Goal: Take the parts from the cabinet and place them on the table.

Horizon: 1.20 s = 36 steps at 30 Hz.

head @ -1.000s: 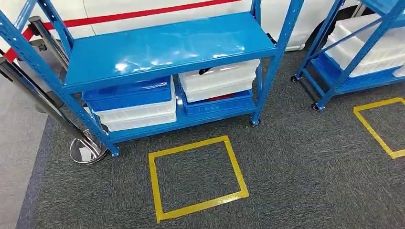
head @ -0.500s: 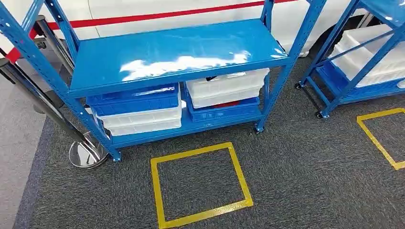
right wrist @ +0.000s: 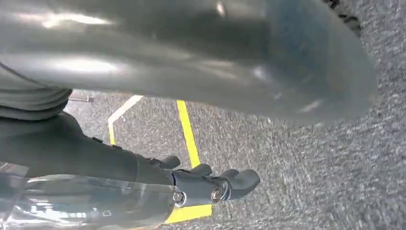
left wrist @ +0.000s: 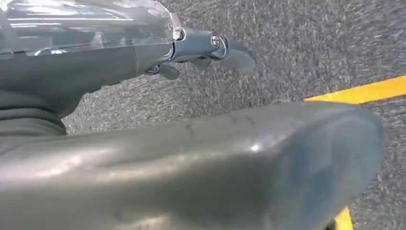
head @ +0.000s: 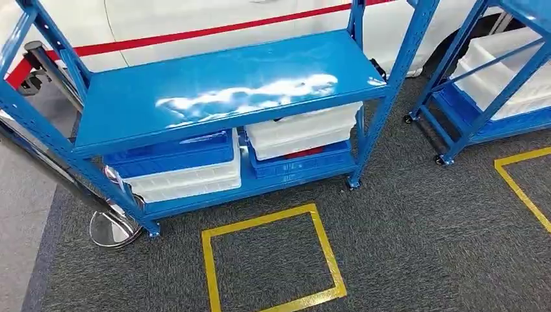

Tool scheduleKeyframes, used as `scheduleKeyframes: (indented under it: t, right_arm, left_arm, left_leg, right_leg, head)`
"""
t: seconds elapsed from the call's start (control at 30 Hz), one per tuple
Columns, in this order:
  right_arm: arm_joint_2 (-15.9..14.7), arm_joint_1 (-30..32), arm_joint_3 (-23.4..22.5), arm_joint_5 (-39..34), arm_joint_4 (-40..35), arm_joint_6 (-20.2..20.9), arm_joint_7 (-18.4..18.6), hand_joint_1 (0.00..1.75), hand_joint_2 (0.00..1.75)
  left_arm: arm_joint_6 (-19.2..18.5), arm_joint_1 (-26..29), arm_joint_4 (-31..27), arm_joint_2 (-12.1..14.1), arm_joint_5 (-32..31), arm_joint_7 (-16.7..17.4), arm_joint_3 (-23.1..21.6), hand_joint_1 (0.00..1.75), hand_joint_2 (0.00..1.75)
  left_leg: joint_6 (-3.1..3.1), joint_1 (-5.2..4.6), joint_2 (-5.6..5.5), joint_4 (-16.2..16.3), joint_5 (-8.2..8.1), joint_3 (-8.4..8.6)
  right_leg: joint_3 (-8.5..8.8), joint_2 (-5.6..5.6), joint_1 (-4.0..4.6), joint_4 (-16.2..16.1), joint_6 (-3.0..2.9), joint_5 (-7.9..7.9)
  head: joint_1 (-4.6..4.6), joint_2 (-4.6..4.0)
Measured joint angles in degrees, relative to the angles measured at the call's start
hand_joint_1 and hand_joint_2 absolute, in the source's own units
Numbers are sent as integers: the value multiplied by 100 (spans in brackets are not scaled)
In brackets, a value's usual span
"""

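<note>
The parts must lie in the bins on the low shelf of the blue cabinet [head: 227,91]: at the left a blue bin [head: 172,155] stacked on a white bin [head: 188,179], at the right a white bin [head: 302,130] over a blue bin [head: 295,162]; what they hold is hidden under the bare middle shelf. My reading is that the approach is in hand and no picking has begun, since the cabinet stands just beyond the yellow taped square [head: 269,260] on the grey carpet [head: 422,227], which looks like the standing mark. The left hand [left wrist: 206,50] hangs by the robot's side over the carpet, fingers loosely extended and holding nothing; the right hand [right wrist: 210,184] hangs likewise above a yellow tape line, slack and empty. The next move calls for settling at the square, then bending or reaching low under the middle shelf to a bin. A second blue rack [head: 494,78] with white bins stands at the right, a chrome stanchion base [head: 114,227] at the left. No readable labels or writing anywhere
</note>
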Motion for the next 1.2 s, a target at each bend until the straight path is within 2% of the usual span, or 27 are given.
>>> scheduleKeyframes:
  t: [0.03, 0.07, 0.1, 0.13, 0.2, 0.27, 0.3, 0.33, 0.43, 0.47, 0.5, 0.53, 0.6, 0.63, 0.67, 0.73, 0.8, 0.83, 0.9, 0.93, 0.97, 1.0, 1.03, 1.1, 1.13, 1.17, 1.2]
  right_arm:
    - [2, -1, 0, 0, 0, 2, -2, 0, 0]
    - [2, 2, 0, 2, 0, 4, -2, 0, 0]
    - [22, 23, 0, 15, 6, 7, -2, 0, 0]
    - [22, 12, 0, 17, 4, 11, -9, 0, 0]
    - [31, -12, 0, 41, 4, 17, -18, 0, 0]
    - [31, -32, -2, 59, 2, 24, -17, 0, 0]
    - [31, -36, -2, 65, 4, 28, -22, 0, 0]
    - [31, -46, 0, 70, 4, 28, -24, 0, 0]
    - [33, -33, 0, 76, 4, 31, -33, 0, 0]
    - [33, -25, 0, 81, 4, 31, -33, 0, 0]
    - [31, -16, 0, 83, 4, 31, -33, 0, 0]
    - [31, -12, 0, 87, 4, 31, -35, 0, 0]
    - [31, 16, -2, 103, 4, 31, -37, 0, 0]
    - [31, 5, -9, 105, 4, 48, -37, 0, 0]
    - [31, -14, -9, 114, 4, 48, -44, 0, 0]
    - [33, -4, -20, 118, 4, 46, -50, 0, 0]
    - [35, 7, -31, 116, 4, 48, -52, 0, 0]
    - [35, 7, -35, 116, 4, 48, -52, 0, 0]
    - [35, -7, -39, 118, 4, 55, -55, 0, 0]
    - [35, -8, -39, 116, 4, 63, -57, 0, 0]
    - [35, -4, -42, 116, 4, 63, -57, 0, 0]
    - [35, -1, -48, 118, 4, 63, -57, 0, 0]
    - [37, -1, -50, 118, 4, 63, -57, 0, 0]
    - [39, 3, -52, 120, 4, 66, -57, 0, 0]
    - [66, -5, -63, 127, 11, 72, -57, 0, 0]
    - [61, -26, -72, 158, 9, 74, -57, 0, 0]
    - [63, -26, -72, 210, 9, 72, -50, 0, 0]
  left_arm:
    - [0, 10, 0, 2, 0, 2, 0, 0, 0]
    - [0, 25, 0, 2, 0, 2, 0, 0, 0]
    - [2, 47, 9, 13, 0, 7, -2, 0, 0]
    - [4, 46, 17, 20, 0, 24, -4, 0, 0]
    - [9, 37, 22, 22, 0, 33, -4, 0, 0]
    - [11, 28, 22, 17, 0, 37, -4, 0, 0]
    - [11, 21, 22, 13, 0, 37, -7, 0, 0]
    - [13, 14, 24, 18, 0, 39, -9, 0, 0]
    - [13, 15, 28, 18, 0, 42, -9, 0, 0]
    - [13, 31, 28, 17, 0, 44, -9, 0, 0]
    - [13, 44, 28, 18, 0, 48, -9, 0, 0]
    - [13, 45, 28, 15, 0, 52, -9, 0, 0]
    - [13, 50, 28, 7, 0, 55, -11, 0, 0]
    - [15, 30, 33, 9, 0, 59, -15, 0, 0]
    - [18, 13, 33, 7, 0, 68, -24, 0, 0]
    - [17, 9, 37, 9, 0, 68, -46, 0, 0]
    - [17, 5, 37, 18, 0, 68, -48, 0, 0]
    - [17, 0, 37, 17, 0, 70, -52, 0, 0]
    - [18, 3, 37, 15, 0, 70, -59, 0, 0]
    - [15, 7, 37, 15, 0, 70, -63, 0, 0]
    - [15, 13, 37, 15, 0, 70, -70, 0, 0]
    - [17, 21, 37, 15, 0, 70, -83, 0, 0]
    - [28, 27, 39, 17, 0, 79, -92, 0, 0]
    - [70, 36, 39, 20, 0, 90, -101, 0, 0]
    - [103, 44, 57, 50, 0, 96, -107, 0, 0]
    - [136, 39, 59, 39, 0, 98, -116, 0, 0]
    - [153, 28, 59, 37, 0, 101, -122, 0, 0]
  left_leg:
    - [37, -4, 0, -436, 340, 86]
    - [101, -24, 2, -906, 794, 173]
    - [161, -49, 2, -1150, 1205, 164]
    - [183, -77, 5, -1166, 1030, 184]
    - [263, -99, -7, -1243, 1079, 252]
    - [329, -28, -9, -1398, 1090, 473]
    - [356, -31, -11, -1461, 1078, 560]
    - [385, -30, -8, -1487, 1057, 595]
    - [394, -30, -11, -1487, 921, 722]
    - [382, -26, -22, -1487, 862, 799]
    - [364, -16, -29, -1487, 798, 884]
    - [342, -8, -34, -1487, 732, 980]
    - [279, -4, -30, -1488, 586, 1108]
    - [237, -27, -30, -1437, 522, 1180]
    - [198, -30, -21, -1475, 489, 1127]
    - [144, -34, -19, -1481, 506, 1225]
    - [103, -17, -12, -1195, 515, 1119]
    - [70, -16, -2, -822, 480, 907]
    - [18, 4, -3, 44, 113, 325]
    - [12, 5, -3, 318, -110, 95]
    - [15, 4, -3, 386, -194, -37]
    - [35, 4, -3, 234, -102, -64]
    - [67, -2, -3, -114, 168, 6]
    - [194, -51, 0, -1038, 1004, 238]
    - [251, -84, 1, -1200, 1190, 225]
    - [252, -96, 20, -1234, 1010, 217]
    - [267, -107, 19, -1238, 1117, 239]
  right_leg:
    - [97, 4, 6, -4, 8, -68]
    - [178, 2, 14, -13, 17, -133]
    - [241, 1, 13, 4, 32, -184]
    - [246, 42, 19, -20, 81, -225]
    - [335, 35, 12, 10, 169, -222]
    - [319, 31, 14, 131, 246, -163]
    - [175, 16, 8, 422, 264, -136]
    - [-82, 16, 8, 805, 281, -239]
    - [-777, 7, -28, 1620, 361, -790]
    - [-870, 6, -31, 1578, 378, -753]
    - [-861, 5, -36, 1366, 373, -607]
    - [-779, 5, -45, 1004, 382, -336]
    - [-599, -12, -62, 146, 352, 477]
    - [-642, -29, -26, 135, 312, 380]
    - [-627, -22, -3, 146, 223, 399]
    - [-604, -12, -8, 109, 150, 404]
    - [-472, -22, -41, 60, 78, 364]
    - [-420, -28, -42, 32, 42, 335]
    - [-342, -27, -32, 10, 16, 268]
    - [-290, -21, -26, 10, 10, 220]
    - [-231, -16, -18, 10, 8, 175]
    - [-155, -8, -9, 12, 6, 135]
    - [-77, 3, 5, 13, 11, 91]
    - [41, 1, 24, -5, 18, 2]
    - [85, 3, 29, 21, 29, -28]
    - [66, 11, 35, 10, 62, -45]
    - [63, 4, 32, -5, 104, -72]
  head:
    - [-2, 0]
    - [0, 0]
    - [15, -2]
    - [26, 0]
    - [24, 0]
    - [22, 0]
    - [51, 0]
    - [59, 0]
    - [63, 0]
    - [65, 0]
    - [63, 0]
    - [66, 0]
    - [72, 0]
    - [61, -2]
    - [61, 0]
    - [61, 0]
    - [61, 0]
    - [37, 0]
    - [41, 0]
    - [42, 0]
    - [44, 0]
    - [41, 0]
    - [44, 0]
    - [44, 0]
    - [66, 0]
    - [70, 0]
    - [66, 0]
